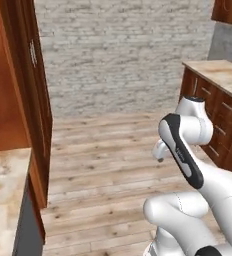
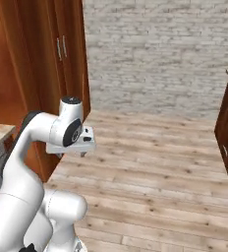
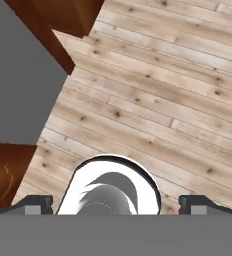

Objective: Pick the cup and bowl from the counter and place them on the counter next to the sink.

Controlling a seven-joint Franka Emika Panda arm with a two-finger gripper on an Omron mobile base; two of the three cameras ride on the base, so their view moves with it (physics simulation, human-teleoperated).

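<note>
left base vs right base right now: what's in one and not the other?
Left base view alone: a counter topping the right-hand cabinets, with a grey wall panel above it, and a wide stretch of marbled counter at lower left.

Right base view alone: the open, empty gripper pointing down over the floor, and a double-door tall cabinet with two silver handles.

Both: brick back wall, plank floor, white arm, reddish wood cabinets on either side.

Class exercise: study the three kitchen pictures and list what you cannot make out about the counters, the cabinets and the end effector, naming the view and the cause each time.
- Near counter, left base view: cut off by the left and bottom edges.
- Far counter, left base view: runs past the right edge.
- Tall cabinet, right base view: top cropped.
- End effector, right base view: fingers hidden by the hand, except the tips.
</note>
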